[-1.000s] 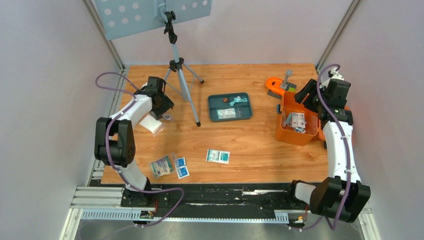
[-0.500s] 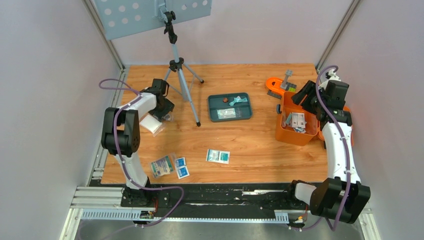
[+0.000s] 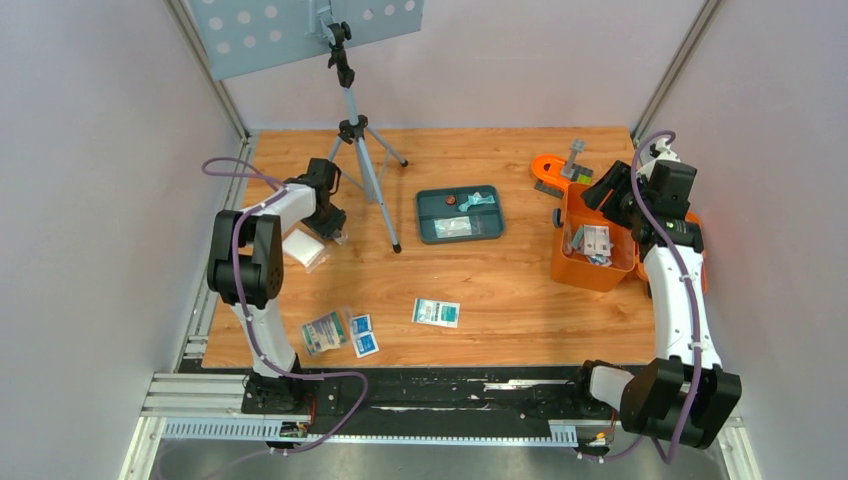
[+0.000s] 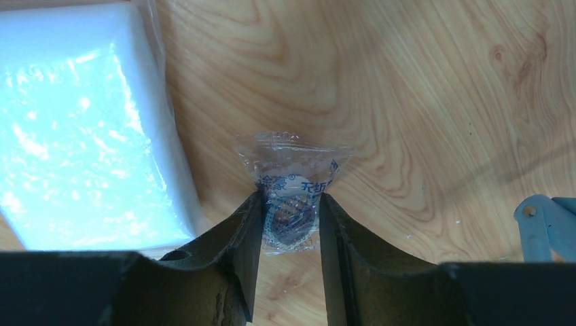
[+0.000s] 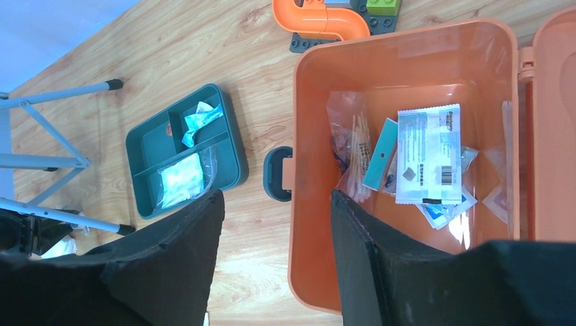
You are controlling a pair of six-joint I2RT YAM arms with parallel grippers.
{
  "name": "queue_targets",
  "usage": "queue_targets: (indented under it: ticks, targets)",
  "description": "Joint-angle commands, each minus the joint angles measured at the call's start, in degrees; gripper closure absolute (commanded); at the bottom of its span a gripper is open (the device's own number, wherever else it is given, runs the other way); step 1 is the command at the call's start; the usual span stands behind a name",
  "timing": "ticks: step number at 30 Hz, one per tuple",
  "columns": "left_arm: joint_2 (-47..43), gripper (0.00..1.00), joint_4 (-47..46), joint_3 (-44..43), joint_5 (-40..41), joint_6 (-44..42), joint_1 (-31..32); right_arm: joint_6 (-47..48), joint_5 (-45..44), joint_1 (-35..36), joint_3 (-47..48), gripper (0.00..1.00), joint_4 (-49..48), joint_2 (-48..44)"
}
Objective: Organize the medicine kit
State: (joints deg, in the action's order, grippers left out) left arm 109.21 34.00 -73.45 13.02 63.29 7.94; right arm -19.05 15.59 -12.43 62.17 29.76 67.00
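Left side of the counter [image 3: 480, 290]: the left fingers [image 4: 248, 231] are down at the surface, one on each side of a small clear sachet [image 4: 293, 163] with printed lettering. They press on both its edges, and its lower half looks squeezed narrower than its top, so they appear to be clamped on it. The sachet still lies on the wood. A white padded packet [image 4: 81, 136] sits just beside it, and a tripod [image 3: 365, 170] stands nearby.

Right side: the medicine kit [image 3: 596, 268] rests at the right edge of the counter with its lid thrown open. Inside are a white barcoded packet [image 5: 429, 153], a teal strip and several clear sachets in a loose pile. The right fingers [image 5: 183, 265] hover above the kit's back part, set well apart, with nothing between them.

Centre: a dark teal divided tray [image 3: 422, 218] holds a few small items. An orange curved piece [image 3: 548, 168] lies behind the kit.

Near edge: four flat packets [image 3: 436, 312] lie well apart from both arms.
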Motion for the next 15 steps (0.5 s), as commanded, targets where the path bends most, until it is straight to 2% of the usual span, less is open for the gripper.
queue_targets:
  ticks: [1, 4, 8, 12, 15]
  targets:
    - [-1.8, 0.59, 1.1, 0.1, 2.0, -0.8, 1.5, -0.9, 1.0, 0.5, 0.2, 0.43, -2.0, -2.0]
    - [-4.4, 0.60, 1.3, 3.0, 1.2, -3.3, 2.6, -0.9, 1.1, 0.7, 0.2, 0.44, -1.9, -2.6]
    - [-13.7, 0.60, -0.2, 9.7, -1.0, -6.4, 5.4, -1.1, 1.6, 0.9, 0.0, 0.44, -1.8, -3.2]
    - [-21.7, 0.60, -0.4, 14.4, -2.6, -9.5, 12.0, -1.6, 2.4, 1.3, -0.4, 0.44, -1.9, -3.7]
    - [-24.4, 0.60, 1.1, 15.2, -4.0, -11.9, 17.4, -1.8, 2.8, 1.7, -1.0, 0.44, -1.8, -4.2]
